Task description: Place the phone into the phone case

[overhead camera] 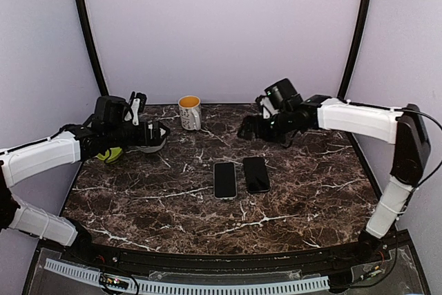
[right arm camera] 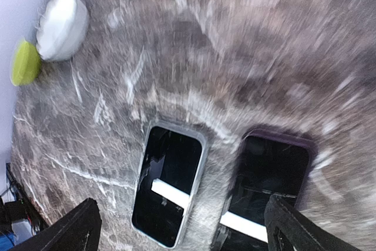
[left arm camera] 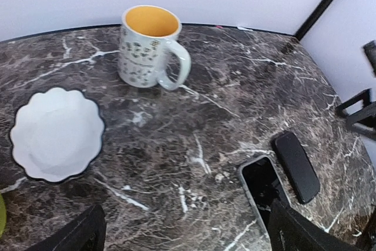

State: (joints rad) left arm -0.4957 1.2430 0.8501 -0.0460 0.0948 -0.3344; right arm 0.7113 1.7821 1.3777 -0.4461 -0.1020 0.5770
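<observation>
Two black phones lie side by side, face up, mid-table. The left phone (overhead camera: 224,179) has a pale see-through rim around it that looks like the clear phone case (right arm camera: 200,168); the case's white ring and bar are hidden. It also shows in the left wrist view (left arm camera: 262,187). The right phone (overhead camera: 256,174) has a dark rim (right arm camera: 276,171) (left arm camera: 296,166). My left gripper (overhead camera: 153,136) (left arm camera: 188,236) is open and empty, high over the table's left side. My right gripper (overhead camera: 248,131) (right arm camera: 185,230) is open and empty, above and behind the phones. The right wrist view is blurred.
A patterned mug (overhead camera: 189,112) (left arm camera: 147,48) with a yellow inside stands at the back centre. A white scalloped bowl (overhead camera: 148,147) (left arm camera: 56,133) and a green object (overhead camera: 110,154) (right arm camera: 24,63) sit at the left. Walls close in at the back and both sides.
</observation>
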